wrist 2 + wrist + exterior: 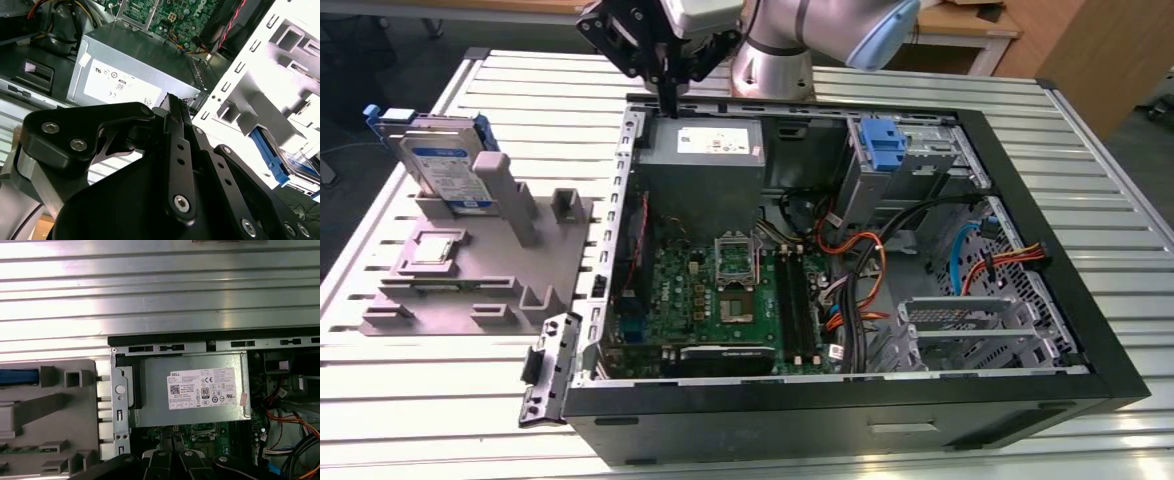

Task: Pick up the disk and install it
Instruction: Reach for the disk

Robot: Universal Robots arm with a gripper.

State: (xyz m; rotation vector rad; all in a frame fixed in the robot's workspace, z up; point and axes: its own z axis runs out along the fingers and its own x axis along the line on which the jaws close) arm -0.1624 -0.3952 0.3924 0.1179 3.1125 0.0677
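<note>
The arm's gripper hangs over the rear rim of the open computer case, just above the power supply. Its fingers appear pressed together on nothing. The disk stands on edge, long axis upright and slightly tilted, in the grey stand on the slatted counter, well apart from the fingers toward the exterior view's left. Inside the case sit a motherboard, cables and a blue-tabbed drive bay.

A robotics lab: slatted aluminium workbench, opened computer case, robot arm.
</note>
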